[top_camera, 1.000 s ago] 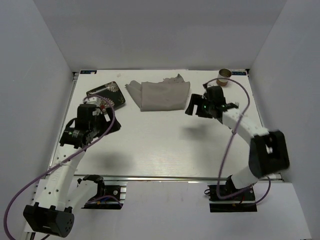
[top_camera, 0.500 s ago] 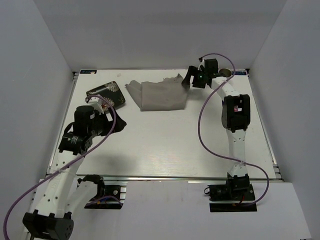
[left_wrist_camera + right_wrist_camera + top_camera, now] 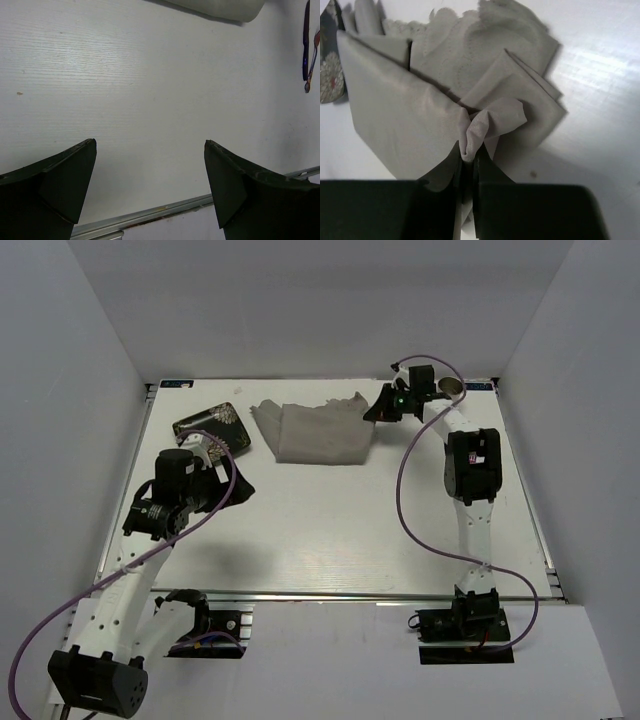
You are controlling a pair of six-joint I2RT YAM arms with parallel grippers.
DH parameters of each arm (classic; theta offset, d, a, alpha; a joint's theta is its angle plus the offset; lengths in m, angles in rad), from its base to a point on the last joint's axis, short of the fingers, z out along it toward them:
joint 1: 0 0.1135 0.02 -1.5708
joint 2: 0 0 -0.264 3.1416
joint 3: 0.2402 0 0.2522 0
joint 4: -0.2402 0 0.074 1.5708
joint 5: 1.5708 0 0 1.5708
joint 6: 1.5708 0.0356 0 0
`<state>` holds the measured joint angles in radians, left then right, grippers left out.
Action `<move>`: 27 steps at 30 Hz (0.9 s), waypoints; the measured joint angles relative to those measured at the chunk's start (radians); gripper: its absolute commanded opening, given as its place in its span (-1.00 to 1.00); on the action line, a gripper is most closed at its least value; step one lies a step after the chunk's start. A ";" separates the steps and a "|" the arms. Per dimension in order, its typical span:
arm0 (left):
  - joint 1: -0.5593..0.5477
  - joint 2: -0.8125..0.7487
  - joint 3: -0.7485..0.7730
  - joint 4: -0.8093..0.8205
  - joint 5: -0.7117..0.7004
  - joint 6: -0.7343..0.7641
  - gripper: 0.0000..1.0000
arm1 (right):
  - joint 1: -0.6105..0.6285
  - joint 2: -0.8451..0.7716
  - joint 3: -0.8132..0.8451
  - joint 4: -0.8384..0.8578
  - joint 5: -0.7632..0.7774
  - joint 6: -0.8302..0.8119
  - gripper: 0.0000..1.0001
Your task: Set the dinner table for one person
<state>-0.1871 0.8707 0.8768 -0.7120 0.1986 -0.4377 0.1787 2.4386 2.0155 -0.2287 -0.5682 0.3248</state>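
Note:
A folded grey cloth placemat (image 3: 320, 432) lies at the back middle of the dinner table (image 3: 330, 530). My right gripper (image 3: 375, 412) is at the cloth's right edge. In the right wrist view it (image 3: 468, 155) is shut on a pinched-up fold of the placemat (image 3: 395, 115). My left gripper (image 3: 228, 490) hovers over the left side of the table, open. In the left wrist view it (image 3: 150, 145) has nothing between its fingers, only bare tabletop (image 3: 150, 75).
A dark patterned plate (image 3: 212, 427) lies at the back left, beside the cloth, and its rim shows in the right wrist view (image 3: 330, 75). A small cup (image 3: 450, 390) stands at the back right corner. A metal rail (image 3: 150, 215) runs along the table's near edge.
My right arm swung from the right side to the back, reached the cloth's right edge and shut on a fold of it. The left arm shifted only slightly.

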 measured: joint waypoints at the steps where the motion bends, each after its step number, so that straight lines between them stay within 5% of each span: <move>1: 0.000 0.004 0.000 0.000 0.000 0.000 0.96 | -0.001 -0.027 -0.045 0.015 -0.012 -0.001 -1.00; 13: 0.002 0.106 0.020 0.046 -0.015 -0.063 0.96 | 0.067 -0.634 -0.753 0.368 -0.280 -0.133 -1.00; 27: -0.001 1.065 0.421 0.406 0.287 -0.167 0.94 | 0.103 -1.047 -1.326 0.484 -0.264 -0.164 -1.00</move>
<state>-0.1883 1.9354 1.2976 -0.3061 0.4858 -0.6052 0.2821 1.3918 0.6891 0.2558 -0.8318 0.1604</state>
